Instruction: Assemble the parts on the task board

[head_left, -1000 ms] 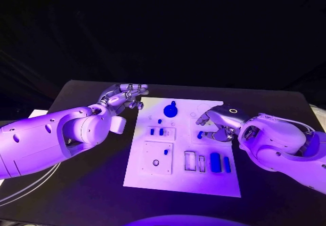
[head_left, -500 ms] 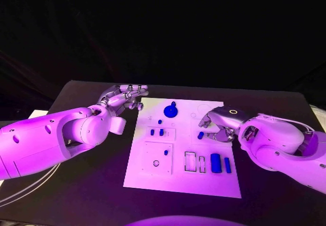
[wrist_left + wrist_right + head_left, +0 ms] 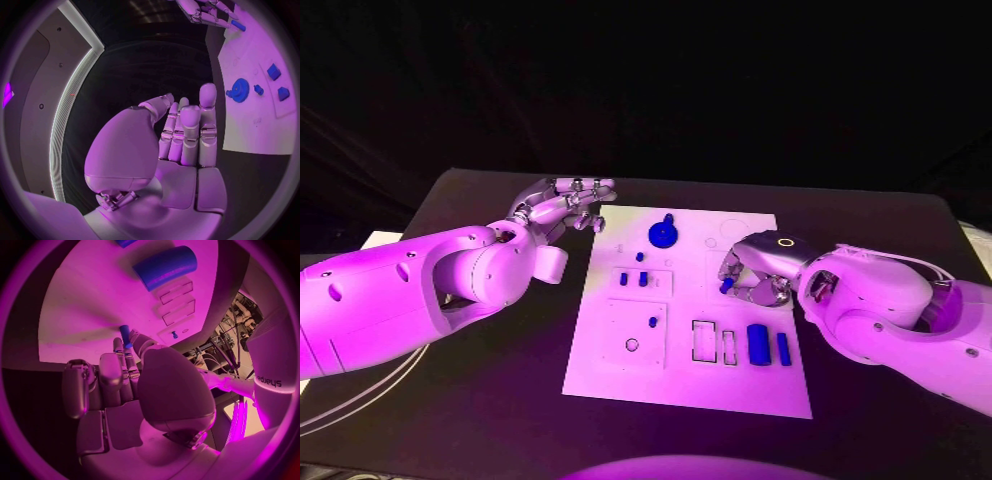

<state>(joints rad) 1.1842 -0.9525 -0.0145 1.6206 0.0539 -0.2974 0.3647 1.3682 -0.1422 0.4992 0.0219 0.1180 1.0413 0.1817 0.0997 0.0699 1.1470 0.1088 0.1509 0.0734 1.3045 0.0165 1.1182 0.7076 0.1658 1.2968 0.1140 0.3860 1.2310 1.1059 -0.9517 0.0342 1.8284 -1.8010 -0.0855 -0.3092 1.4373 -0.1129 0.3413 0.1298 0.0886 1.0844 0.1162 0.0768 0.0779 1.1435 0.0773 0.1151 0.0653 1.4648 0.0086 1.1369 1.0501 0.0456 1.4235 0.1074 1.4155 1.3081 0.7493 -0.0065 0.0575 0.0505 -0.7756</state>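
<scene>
right hand (image 3: 759, 272) edged toward board (image 3: 620, 370) centre, pinching one blue peg (image 3: 727, 286) | left hand (image 3: 568, 205) unmoved, fingers apart, holding nothing

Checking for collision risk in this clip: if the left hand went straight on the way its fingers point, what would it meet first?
The left hand points toward the table's far edge, beside the task board. Nothing shows ahead of the fingers, so the way looks free, though depth is uncertain.

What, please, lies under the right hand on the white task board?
Under the right hand, its fingers pinch a small blue peg above the white task board. The board directly beneath the palm is covered.
</scene>
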